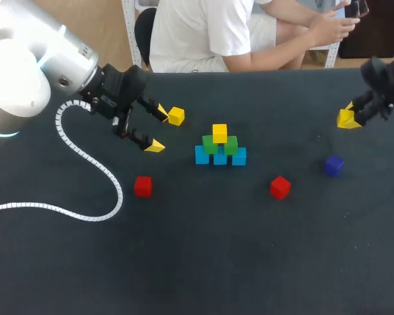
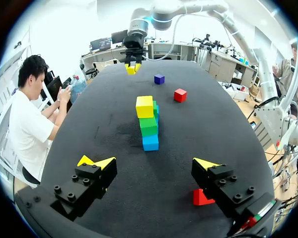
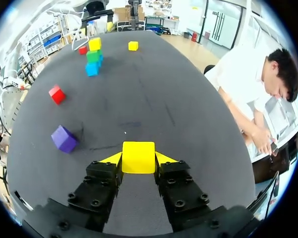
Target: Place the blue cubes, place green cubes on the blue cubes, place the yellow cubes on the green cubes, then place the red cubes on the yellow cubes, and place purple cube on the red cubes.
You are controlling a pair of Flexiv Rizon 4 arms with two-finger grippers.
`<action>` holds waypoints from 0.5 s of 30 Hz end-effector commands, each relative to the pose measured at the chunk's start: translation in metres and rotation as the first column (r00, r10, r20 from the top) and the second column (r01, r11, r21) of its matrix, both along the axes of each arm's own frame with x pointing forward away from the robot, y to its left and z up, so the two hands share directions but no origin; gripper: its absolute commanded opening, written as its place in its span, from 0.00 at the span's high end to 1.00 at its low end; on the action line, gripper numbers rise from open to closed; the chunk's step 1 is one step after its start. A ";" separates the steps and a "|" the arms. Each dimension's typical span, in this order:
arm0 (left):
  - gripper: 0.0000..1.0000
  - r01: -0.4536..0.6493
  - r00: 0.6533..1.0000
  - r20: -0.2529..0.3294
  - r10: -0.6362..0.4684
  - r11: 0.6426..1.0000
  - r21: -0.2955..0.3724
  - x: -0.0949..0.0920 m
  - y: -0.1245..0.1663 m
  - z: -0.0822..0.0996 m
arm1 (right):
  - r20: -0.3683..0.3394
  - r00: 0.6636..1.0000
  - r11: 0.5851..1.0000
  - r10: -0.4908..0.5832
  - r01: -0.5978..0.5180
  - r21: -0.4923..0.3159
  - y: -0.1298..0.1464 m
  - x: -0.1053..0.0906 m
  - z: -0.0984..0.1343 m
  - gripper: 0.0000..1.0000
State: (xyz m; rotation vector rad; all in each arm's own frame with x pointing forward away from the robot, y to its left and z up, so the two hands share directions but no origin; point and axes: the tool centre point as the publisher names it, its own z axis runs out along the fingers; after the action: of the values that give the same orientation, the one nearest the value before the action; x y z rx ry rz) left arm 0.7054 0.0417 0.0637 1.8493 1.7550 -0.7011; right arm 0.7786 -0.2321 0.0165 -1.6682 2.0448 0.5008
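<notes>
My right gripper [image 3: 138, 159] pinches a yellow cube [image 3: 138, 155] between both fingers; my left gripper [image 2: 151, 162] gapes, another yellow cube [image 2: 200, 198] near one finger.

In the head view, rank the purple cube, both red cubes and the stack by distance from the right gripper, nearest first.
From the right gripper, shut on a yellow cube:
1. purple cube, close by on the right side.
2. right red cube, right of middle.
3. stack, mid-table.
4. left red cube, on the left side.
</notes>
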 end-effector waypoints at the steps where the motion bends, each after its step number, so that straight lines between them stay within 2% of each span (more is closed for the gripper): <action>1: 0.00 0.002 1.000 -0.003 -0.002 1.000 0.003 0.001 0.000 0.000 | 0.027 1.000 1.000 0.008 -0.008 -0.001 -0.001 -0.014 0.010 1.00; 7: 0.00 0.002 1.000 -0.003 -0.002 1.000 0.003 0.001 0.000 0.000 | 0.057 0.998 0.999 0.040 -0.042 0.026 -0.001 -0.021 0.018 1.00; 12: 0.00 0.002 1.000 -0.003 -0.002 1.000 0.003 0.001 0.000 0.000 | 0.072 0.997 0.994 0.015 -0.023 0.109 -0.003 -0.027 0.028 1.00; 15: 0.00 0.002 1.000 -0.003 -0.002 1.000 0.003 0.001 0.000 0.000 | 0.072 0.997 0.994 0.015 -0.023 0.109 -0.003 -0.027 0.028 1.00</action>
State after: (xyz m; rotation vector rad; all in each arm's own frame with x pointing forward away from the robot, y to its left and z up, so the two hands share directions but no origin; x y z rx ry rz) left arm 0.7054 0.0417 0.0637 1.8493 1.7549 -0.7013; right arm 0.7557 -0.2316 0.0431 -1.6263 1.9269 0.5399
